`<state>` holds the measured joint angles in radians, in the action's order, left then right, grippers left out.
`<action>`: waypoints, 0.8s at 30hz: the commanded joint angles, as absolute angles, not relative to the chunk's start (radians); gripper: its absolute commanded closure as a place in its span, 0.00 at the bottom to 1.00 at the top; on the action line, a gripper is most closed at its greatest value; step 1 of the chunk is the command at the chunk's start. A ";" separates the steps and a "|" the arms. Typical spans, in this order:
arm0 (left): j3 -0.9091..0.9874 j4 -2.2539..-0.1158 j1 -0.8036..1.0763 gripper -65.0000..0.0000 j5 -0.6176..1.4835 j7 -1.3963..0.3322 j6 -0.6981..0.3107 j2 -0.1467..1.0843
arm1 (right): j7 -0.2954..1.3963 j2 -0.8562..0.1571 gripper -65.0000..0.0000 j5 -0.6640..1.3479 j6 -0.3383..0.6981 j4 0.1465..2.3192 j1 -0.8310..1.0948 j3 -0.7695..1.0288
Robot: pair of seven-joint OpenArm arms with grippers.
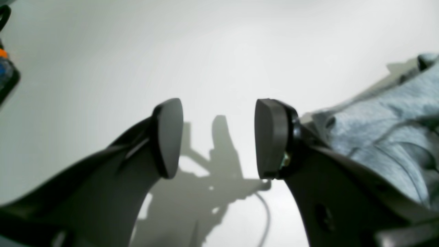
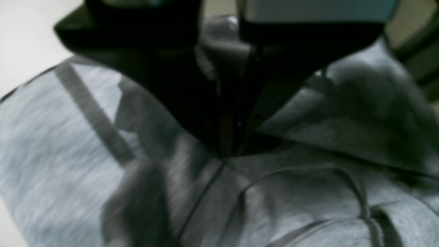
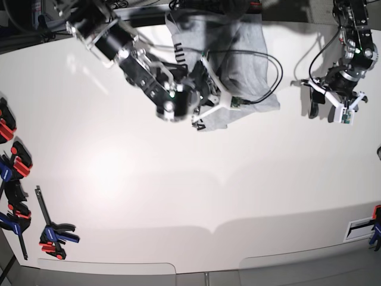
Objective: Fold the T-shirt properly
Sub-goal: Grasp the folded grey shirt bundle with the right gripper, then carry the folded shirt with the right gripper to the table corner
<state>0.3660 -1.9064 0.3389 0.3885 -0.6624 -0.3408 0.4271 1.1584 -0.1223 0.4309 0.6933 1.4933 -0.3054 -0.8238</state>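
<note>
The white table [image 3: 178, 179] fills most of my base view, bare across its middle. The T-shirt [image 3: 250, 53] lies bunched at the far edge, heather grey, with a strip of black lettering showing along one fold; it is crumpled, not spread, so I judge the folding proper has hardly begun and I am at the stage of getting hold of cloth to pull it flat.

My right gripper [image 2: 233, 147] is up over the shirt's middle, jaws pinched together with grey fabric gathered at the tips, so I read it as clamped on the T-shirt. My left gripper [image 1: 219, 137] hangs over bare table just beside the shirt's edge, jaws standing wide with nothing between them.

Next, I think, the left needs to reach a matching edge or corner so both arms can draw the shirt out onto the open table.

Small clamps [image 3: 50, 232] sit along the left margin.

Much escapes me: the right wrist picture is dark and blurred, the arm covers part of the shirt, and I cannot tell which seam or hem I hold.
</note>
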 commanded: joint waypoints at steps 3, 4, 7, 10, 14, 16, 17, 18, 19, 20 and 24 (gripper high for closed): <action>0.373 -1.921 0.338 0.53 0.393 -0.643 -0.331 0.440 | 1.132 -0.101 1.00 0.505 0.698 1.398 -0.393 -0.862; 0.373 -1.921 0.338 0.53 0.393 -0.643 -0.326 0.440 | 1.133 -0.096 1.00 0.515 0.698 1.352 -0.406 -0.875; 0.373 -1.921 0.338 0.53 0.393 -0.643 -0.321 0.440 | 1.111 -0.093 1.00 0.522 0.698 1.224 -0.414 -0.905; 0.373 -1.921 0.338 0.53 0.393 -0.643 -0.321 0.440 | 1.075 -0.109 1.00 0.520 0.698 1.139 -0.393 -0.886; 0.373 -1.921 0.338 0.53 0.385 -0.641 -0.321 0.433 | 1.074 -0.151 1.00 0.441 0.698 1.122 -0.352 -0.758; 0.373 -1.921 0.338 0.53 0.374 -0.641 -0.321 0.432 | 1.074 -0.176 1.00 0.412 0.648 1.123 -0.332 -0.653; 0.373 -1.921 0.338 0.53 0.374 -0.641 -0.321 0.432 | 1.074 -0.187 1.00 0.410 0.627 1.123 -0.321 -0.595; 0.373 -1.921 0.338 0.53 0.374 -0.638 -0.321 0.432 | 1.074 -0.200 1.00 0.411 0.613 1.123 -0.310 -0.532; 0.373 -1.921 0.338 0.53 0.375 -0.635 -0.321 0.432 | 1.077 -0.211 1.00 0.411 0.604 1.123 -0.297 -0.468; 0.373 -1.921 0.338 0.53 0.375 -0.634 -0.321 0.432 | 1.079 -0.221 1.00 0.411 0.601 1.123 -0.284 -0.404; 0.373 -1.921 0.338 0.53 0.375 -0.634 -0.321 0.432 | 1.082 -0.244 1.00 0.389 0.598 1.123 -0.237 -0.155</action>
